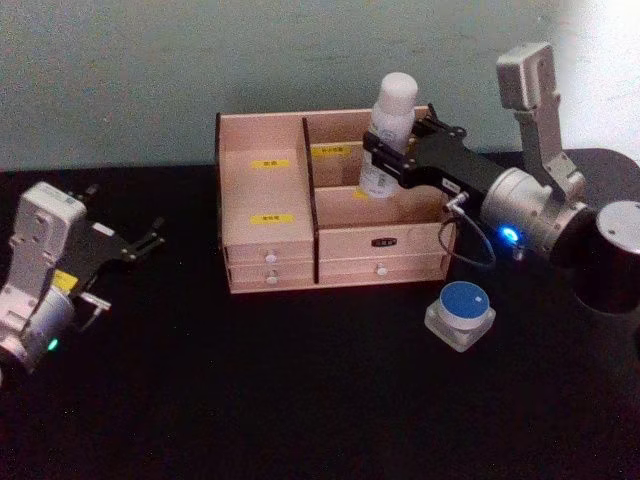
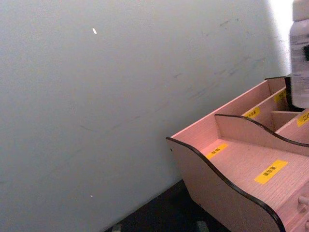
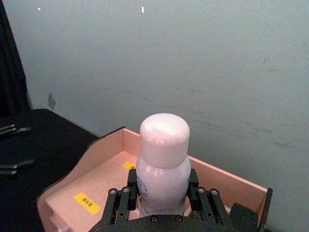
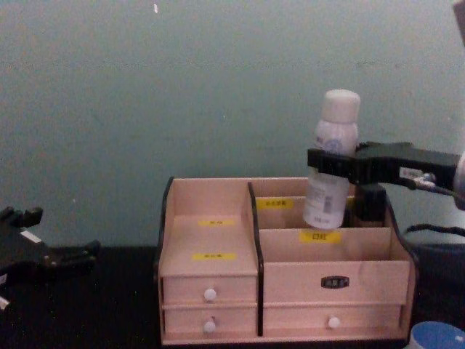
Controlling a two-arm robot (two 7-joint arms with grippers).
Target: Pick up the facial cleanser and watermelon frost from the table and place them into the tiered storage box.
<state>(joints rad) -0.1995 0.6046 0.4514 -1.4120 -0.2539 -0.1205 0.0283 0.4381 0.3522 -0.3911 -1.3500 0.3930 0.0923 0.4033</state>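
Left gripper (image 1: 125, 228) hung over table at left, fingers spread, empty. Tiered storage box (image 1: 262, 215) stood centre. Right gripper (image 1: 388, 160) clamped facial cleanser (image 1: 393, 110) mid-body above box's right rear compartments, likely for lowering in. Watermelon frost (image 1: 459, 306) sat on table, front-right of box. Bottle base was visible, clear of compartment floor

right gripper (image 1: 388, 151): black flat-plate fingers, black linkage bars, small silver screws (image 3: 153, 218) along base. wrist housing (image 1: 530, 212) silver-grey, cylindrical; blue lamp (image 1: 510, 235) lit; thin grey cable (image 1: 478, 264) looped below. grey box module (image 1: 528, 75) on bracket. adjoining link (image 1: 612, 262) dark cylinder, grey cap. left gripper (image 1: 148, 238): same black fingers, silver-grey body, green lamp (image 1: 52, 345), yellow label (image 1: 66, 282).
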